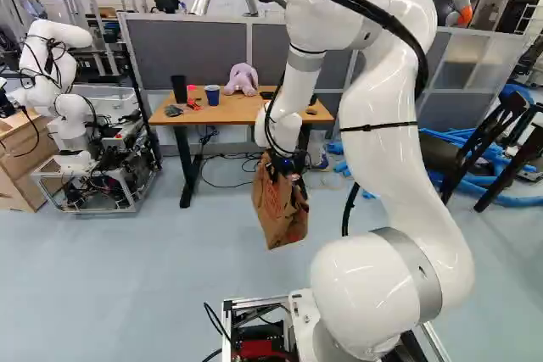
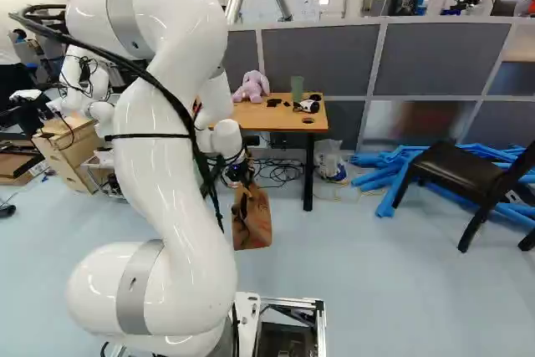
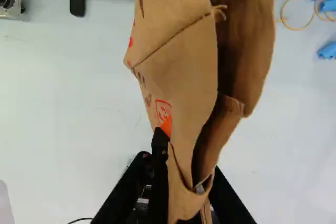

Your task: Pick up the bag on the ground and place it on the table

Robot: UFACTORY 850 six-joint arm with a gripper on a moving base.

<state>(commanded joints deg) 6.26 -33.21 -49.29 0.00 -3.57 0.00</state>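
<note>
In the left base view my gripper [image 1: 287, 167] is shut on the top of a brown paper bag [image 1: 282, 214], which hangs slightly tilted in front of the wooden table [image 1: 222, 113]. The right base view shows the bag [image 2: 252, 221] below the tabletop's height, near the table [image 2: 276, 121]. From the wrist, the gripper [image 3: 189, 163] pinches the crumpled paper between both fingers, and the bag [image 3: 176, 72] stretches out ahead of them. Parts of the fingertips are hidden by folds.
On the table stand a plush toy [image 1: 242, 79], a blue cup [image 1: 212, 95], a dark cup [image 1: 179, 88] and small items. Cables lie beneath it. Another robot [image 1: 64, 82] is at the far left. A black chair [image 2: 464, 177] and blue tubes [image 2: 393, 175] are at the right.
</note>
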